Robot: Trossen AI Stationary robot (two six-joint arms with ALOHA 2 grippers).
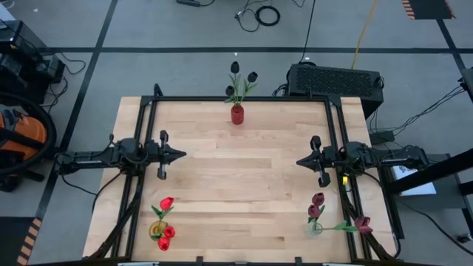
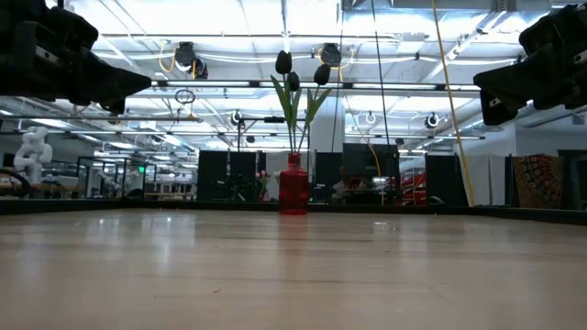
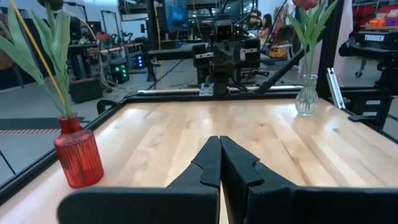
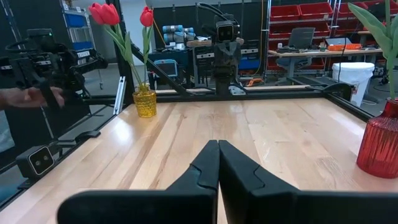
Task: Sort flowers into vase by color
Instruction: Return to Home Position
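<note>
left pincer (image 1: 179, 155) and right pincer (image 1: 301, 160) are hovering over mid worktop (image 1: 236, 192), tips pinched together, gripping nothing, facing each other. black flowers (image 1: 241, 76) are standing upright in red vase (image 1: 237, 114) far centre, roughly equidistant from both; reds (image 1: 165, 222) near left, maroons (image 1: 318, 205) near right

I see both arms held level and raised, facing each other from opposite sides. The left gripper (image 1: 181, 155) points inward, fingers pressed together. The right gripper (image 1: 299, 160) mirrors it, fingers also closed.
</note>
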